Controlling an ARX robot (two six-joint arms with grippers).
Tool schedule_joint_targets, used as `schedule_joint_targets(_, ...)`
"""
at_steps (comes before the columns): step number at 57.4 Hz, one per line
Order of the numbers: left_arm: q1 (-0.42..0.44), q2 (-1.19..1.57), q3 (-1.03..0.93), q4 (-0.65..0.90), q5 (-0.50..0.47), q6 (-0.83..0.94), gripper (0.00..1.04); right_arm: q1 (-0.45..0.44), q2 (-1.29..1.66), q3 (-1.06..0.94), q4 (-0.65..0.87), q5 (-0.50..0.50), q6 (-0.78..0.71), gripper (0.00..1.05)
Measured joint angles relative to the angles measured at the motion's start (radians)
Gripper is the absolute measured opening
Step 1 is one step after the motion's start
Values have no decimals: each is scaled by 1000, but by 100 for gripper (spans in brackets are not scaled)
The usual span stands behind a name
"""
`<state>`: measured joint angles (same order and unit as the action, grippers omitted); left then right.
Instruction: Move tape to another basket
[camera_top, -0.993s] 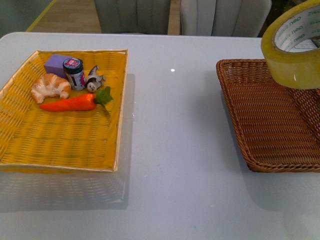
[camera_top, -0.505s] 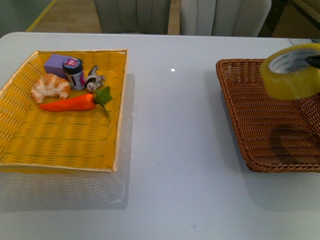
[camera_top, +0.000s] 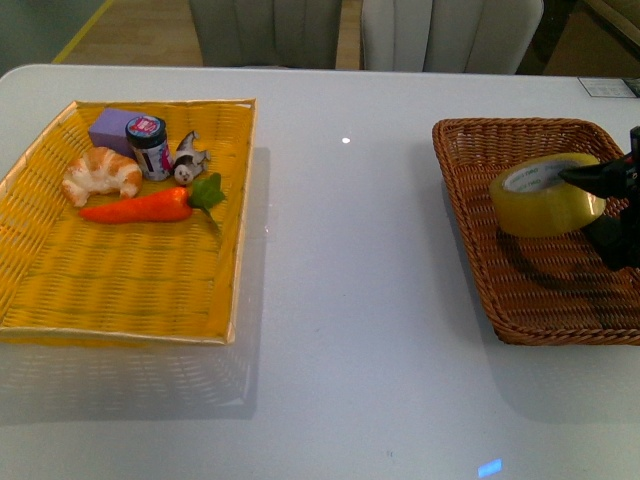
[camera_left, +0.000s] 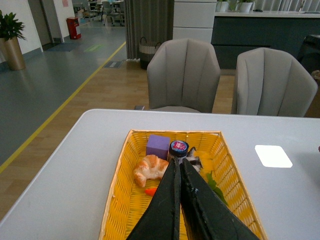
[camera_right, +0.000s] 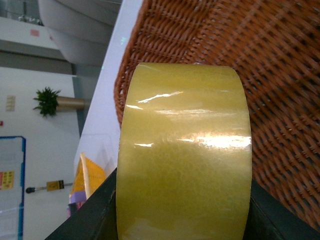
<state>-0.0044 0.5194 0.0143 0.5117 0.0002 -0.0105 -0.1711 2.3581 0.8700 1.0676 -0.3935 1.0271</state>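
The right gripper (camera_top: 597, 205) is clamped on the wide yellowish translucent roll of packing tape (camera_top: 545, 205), one finger through its core. It holds the roll low inside the dark brown woven wicker tray basket (camera_top: 470, 125); floor contact cannot be confirmed. The roll's core axis tilts off vertical, and the left gripper (camera_left: 177, 170), fingers together, is well apart from it.
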Motion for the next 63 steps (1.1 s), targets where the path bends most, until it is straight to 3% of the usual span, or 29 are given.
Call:
schedule_joint_targets(20,0,-168,0,-161,0,0,2,-3,24,32,-89,33,7,48)
schedule_joint_targets(33,0,-249,0,-242,0,0,2,-35,12,-55,-75,44,-11,87)
schedule_joint_targets(38,0,-277,0,-266,0,0,2,-46,-43,-101,-53,33,-23,97)
schedule_joint_targets(54,0,-345,0,-337,0,0,2,-101,-341,-270,-23,-43,-67,96)
schedule_joint_targets(59,0,-461,0,-486,0,0,2,-121,-470,-340,-37,-69,-89,96)
schedule_joint_targets(63,0,-500,0,-505,0,1,2,-138,-587,-400,-64,-83,-114,96)
